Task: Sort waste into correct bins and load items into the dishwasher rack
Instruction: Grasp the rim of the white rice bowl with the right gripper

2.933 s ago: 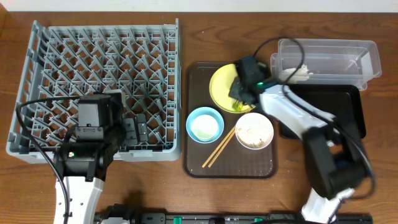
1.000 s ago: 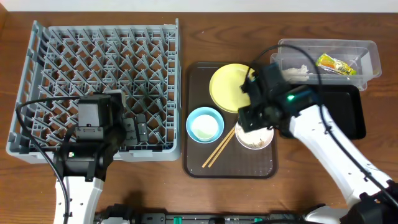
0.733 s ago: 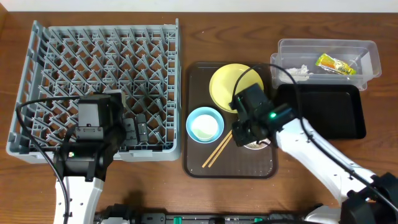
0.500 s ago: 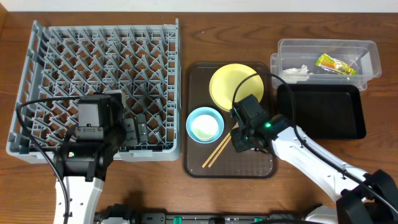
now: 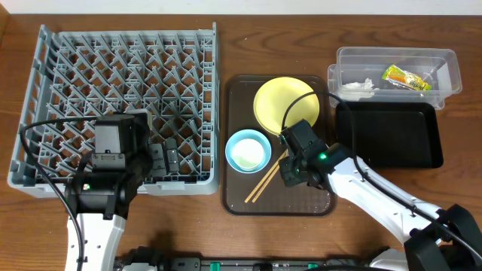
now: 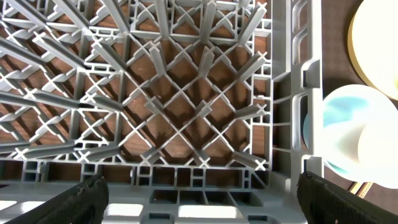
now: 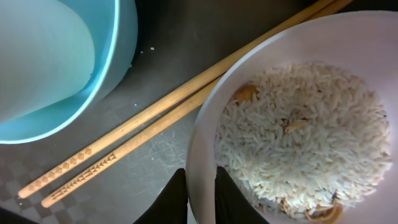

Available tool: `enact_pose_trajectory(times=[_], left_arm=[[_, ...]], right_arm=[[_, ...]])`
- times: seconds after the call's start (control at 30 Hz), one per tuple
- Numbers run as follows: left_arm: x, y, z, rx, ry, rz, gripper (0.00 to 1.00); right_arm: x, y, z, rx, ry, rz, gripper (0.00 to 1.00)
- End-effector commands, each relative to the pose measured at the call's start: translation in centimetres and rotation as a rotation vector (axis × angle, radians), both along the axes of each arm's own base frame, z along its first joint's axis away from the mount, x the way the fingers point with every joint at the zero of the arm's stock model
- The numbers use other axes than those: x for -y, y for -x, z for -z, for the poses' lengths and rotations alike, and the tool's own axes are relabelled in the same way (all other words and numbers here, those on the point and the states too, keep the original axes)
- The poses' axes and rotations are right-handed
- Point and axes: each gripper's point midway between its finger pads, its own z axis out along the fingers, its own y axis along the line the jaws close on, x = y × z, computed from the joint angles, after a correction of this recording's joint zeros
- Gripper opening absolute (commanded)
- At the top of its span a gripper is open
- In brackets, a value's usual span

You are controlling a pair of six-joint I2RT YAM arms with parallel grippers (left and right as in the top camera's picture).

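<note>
**Right gripper closing around the rice bowl's rim**

My right gripper [image 7: 201, 190] is closing around the smooth rim of the round white bowl [image 7: 205, 124]. The bowl sits on the dark brown tray [image 5: 241, 203], beside the glossy light blue bowl [image 7: 62, 68]. Beige rice scraps [image 7: 298, 143] cover its bottom. Two thin wooden chopsticks [image 7: 161, 124] lie alongside it, slanting from lower left to upper right, with their printed ends at the lower left. My left gripper [image 6: 208, 199] hangs spread wide over the grey lattice rack [image 6: 186, 93].

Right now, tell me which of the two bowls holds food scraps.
The white bowl: it holds rice, and the right fingers straddle its rim. The light blue bowl holds only a small white cup.
</note>
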Motion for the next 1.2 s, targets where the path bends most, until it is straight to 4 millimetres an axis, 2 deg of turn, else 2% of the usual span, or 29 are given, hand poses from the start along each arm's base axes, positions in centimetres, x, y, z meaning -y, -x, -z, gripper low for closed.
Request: enact_pose_trajectory(times=[0.0, 0.9, 1.03, 1.17], left_arm=[[-0.1, -0.2, -0.7, 0.017, 0.007, -0.011, 0.98], [-0.1, -0.2, -0.7, 0.017, 0.007, -0.011, 0.98], [-0.1, -0.2, -0.7, 0.017, 0.007, -0.011, 0.98], [-0.1, -0.2, -0.7, 0.016, 0.007, -0.011, 0.98]], right_arm=[[0.3, 0.7, 0.7, -0.006, 0.029, -0.004, 0.14], [1.3, 1.3, 1.6, -0.006, 0.077, 0.003, 0.07], [1.3, 1.2, 1.6, -0.003, 0.074, 0.003, 0.02], [0.7, 0.7, 1.3, 0.012, 0.041, 0.023, 0.01]])
